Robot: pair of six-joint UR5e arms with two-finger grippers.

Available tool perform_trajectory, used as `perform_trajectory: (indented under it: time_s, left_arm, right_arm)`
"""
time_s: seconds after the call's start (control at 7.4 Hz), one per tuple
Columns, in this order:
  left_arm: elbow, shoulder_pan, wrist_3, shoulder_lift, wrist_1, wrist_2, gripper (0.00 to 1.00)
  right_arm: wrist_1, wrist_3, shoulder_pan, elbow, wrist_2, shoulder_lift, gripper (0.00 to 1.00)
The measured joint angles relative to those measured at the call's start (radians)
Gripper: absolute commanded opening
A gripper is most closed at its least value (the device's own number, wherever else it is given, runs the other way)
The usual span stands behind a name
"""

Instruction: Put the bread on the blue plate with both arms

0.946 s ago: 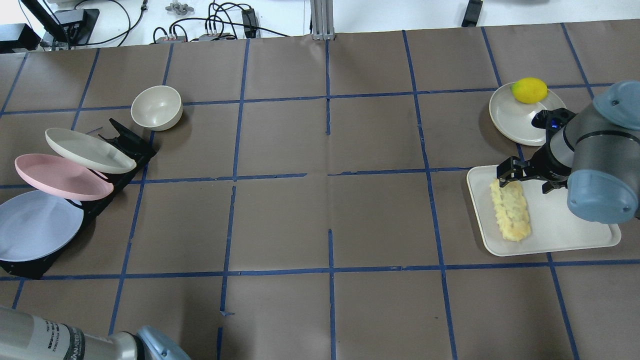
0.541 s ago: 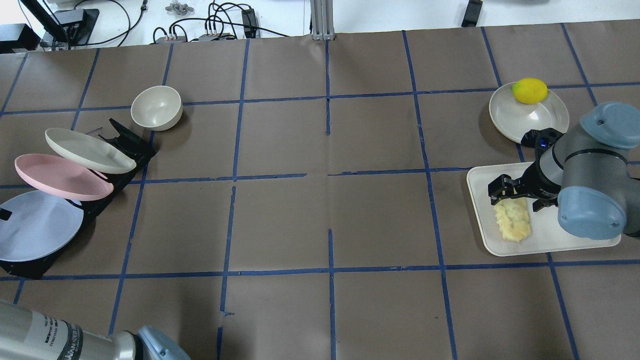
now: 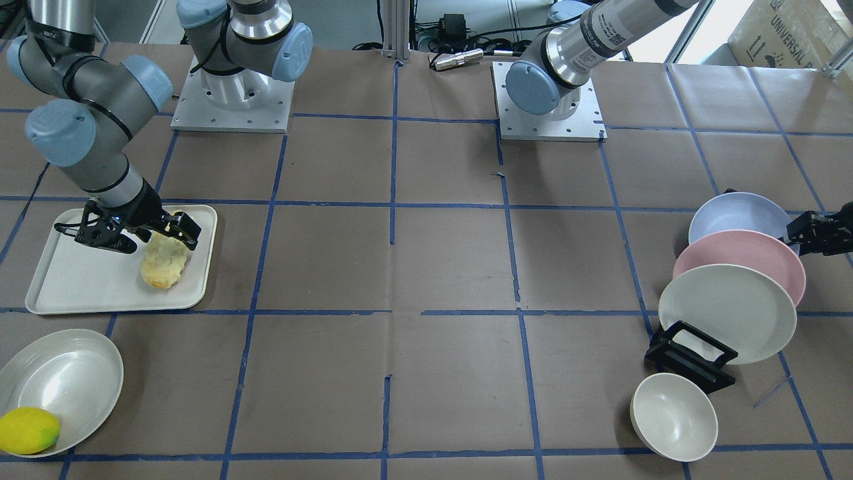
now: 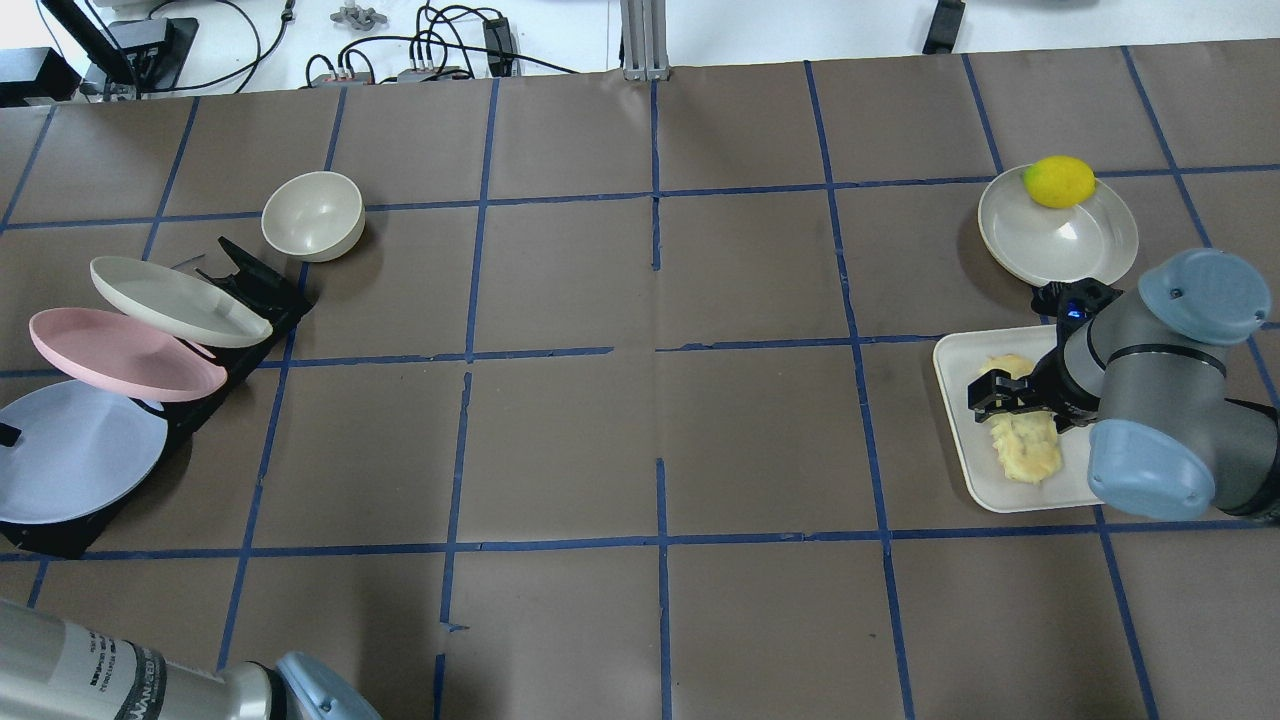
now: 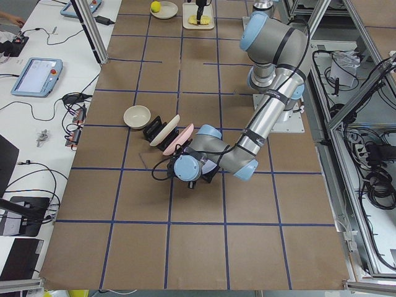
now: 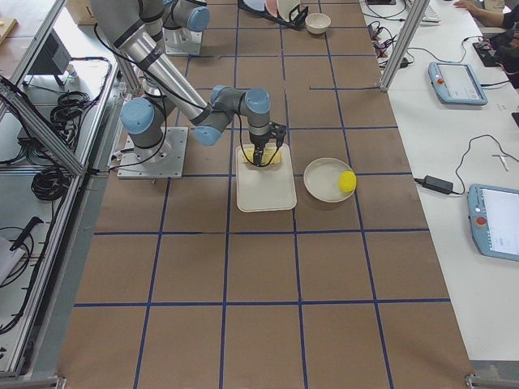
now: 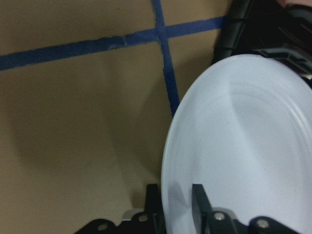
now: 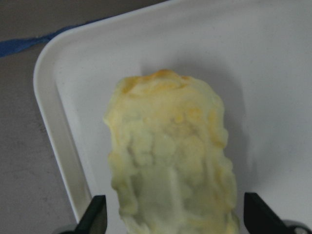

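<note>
On the worktop (image 4: 650, 440), count taken: 1 bread, 1 tray, 1 lemon, 1 bowl, 1 rack, 4 plates, 2 arms with 1 gripper each

Bread (image 8: 170, 161): lies flat on the white tray (image 4: 958, 425), on the side of the tray nearest mid-worktop, with its long axis running away from the robot. It is well apart from the blue plate, at the opposite end of the worktop

Right arm (image 4: 1160, 400): bent down over the tray. Right gripper (image 8: 178, 217): jaws spread wide, one finger on either side of the loaf across its width. The wrist view shows a clear gap on both sides, and nothing is held

Plates:
- 3 stand tilted in the black rack (image 4: 255, 290), overlapping in a row. The cream plate (image 4: 175, 300) is farthest from the robot, the pink plate (image 4: 120, 355) is in the middle, and the blue plate (image 4: 75, 455) is nearest
- The 4th, the flat cream plate (image 4: 1060, 240), lies just beyond the tray. The lemon (image 4: 1058, 181) sits at its far rim

Bowl (image 4: 312, 215): upright, just beyond the rack's far end

Left arm (image 4: 100, 680): only a stretch of it shows at the near left corner of the overhead view. Left gripper (image 7: 176, 207): at the blue plate's rim, one finger in front of the plate's face and the other behind its edge. The jaws are parted, with a strip of plate showing between them, and no squeeze is visible
</note>
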Motion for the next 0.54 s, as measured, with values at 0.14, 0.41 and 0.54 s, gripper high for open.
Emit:
perform_trajectory:
  time_s: [0.14, 0.41, 0.54]
  left_arm:
    - [0.005, 0.000, -0.001, 0.010, -0.001, 0.006, 0.15]
    - [0.004, 0.000, 0.002, 0.063, -0.022, 0.032, 0.13]
    - [-0.004, 0.000, 0.005, 0.100, -0.036, 0.045, 0.13]
  right_arm:
    - [-0.022, -0.002, 0.000, 0.001, -0.012, -0.004, 0.04]
    - [-0.025, -0.005, 0.000, -0.013, -0.035, -0.010, 0.04]
    - [0.022, -0.005, 0.000, -0.050, -0.047, -0.013, 0.05]
